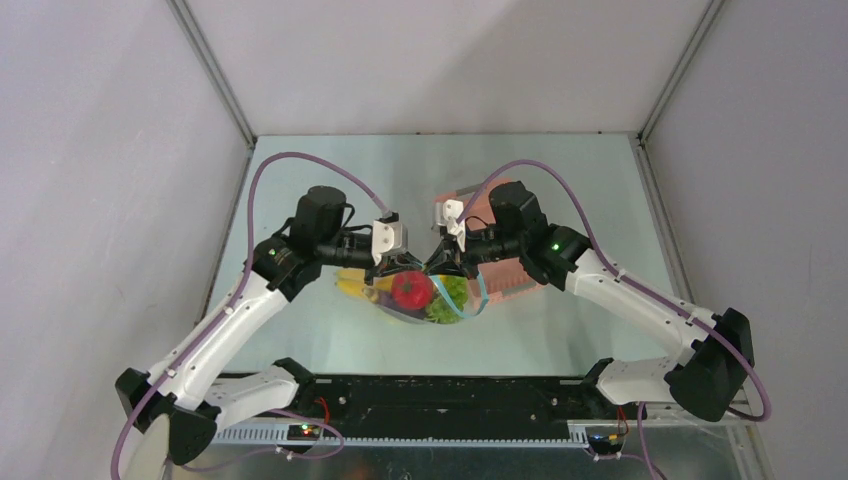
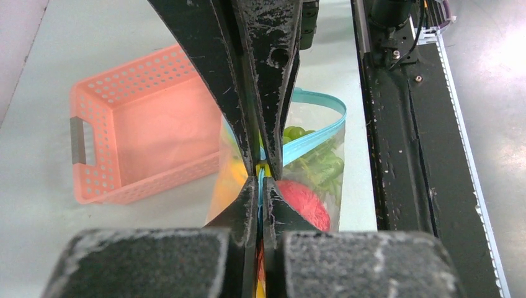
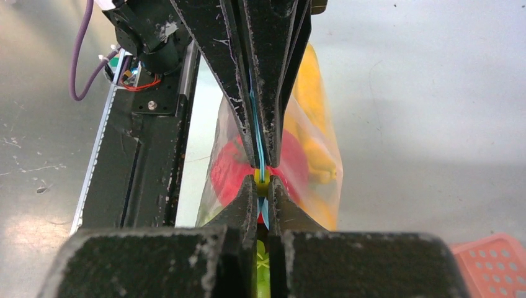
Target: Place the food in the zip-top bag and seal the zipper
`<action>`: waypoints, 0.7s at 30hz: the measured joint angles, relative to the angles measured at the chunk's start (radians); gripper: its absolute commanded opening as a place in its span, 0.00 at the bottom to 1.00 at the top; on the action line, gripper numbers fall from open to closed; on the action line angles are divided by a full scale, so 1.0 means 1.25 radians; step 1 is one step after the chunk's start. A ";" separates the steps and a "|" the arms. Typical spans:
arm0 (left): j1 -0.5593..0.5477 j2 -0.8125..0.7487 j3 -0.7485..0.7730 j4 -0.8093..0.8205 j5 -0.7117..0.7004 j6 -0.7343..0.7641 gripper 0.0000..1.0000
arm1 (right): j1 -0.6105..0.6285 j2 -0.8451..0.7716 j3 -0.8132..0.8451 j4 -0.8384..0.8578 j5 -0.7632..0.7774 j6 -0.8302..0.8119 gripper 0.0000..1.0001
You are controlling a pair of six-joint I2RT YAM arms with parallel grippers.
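The clear zip-top bag (image 1: 425, 300) hangs just above the table between my two grippers. Inside it show a red round fruit (image 1: 410, 288), green pieces (image 1: 447, 297) and a yellow banana (image 1: 352, 287). My left gripper (image 1: 395, 268) is shut on the light blue zipper (image 2: 313, 136), tip to tip with my right gripper (image 1: 445, 262). In the left wrist view the left gripper (image 2: 261, 180) pinches the strip, with the red fruit (image 2: 307, 202) just beyond. The right gripper (image 3: 263, 180) is shut on the zipper (image 3: 255, 118) too. To the right of the grip the zipper bows open in a loop.
An empty pink plastic basket (image 1: 500, 250) stands behind the right arm, close to the bag, and also shows as the basket (image 2: 142, 130) in the left wrist view. The black base rail (image 1: 450, 400) runs along the near edge. Grey walls enclose the table.
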 measured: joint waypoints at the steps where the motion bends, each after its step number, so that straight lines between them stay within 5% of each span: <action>1: 0.000 -0.001 0.000 0.002 -0.002 -0.001 0.00 | 0.000 0.000 0.000 0.000 0.001 0.000 0.00; 21: 0.034 -0.095 -0.110 0.119 -0.068 -0.046 0.00 | 0.007 -0.003 0.030 -0.124 0.136 0.004 0.00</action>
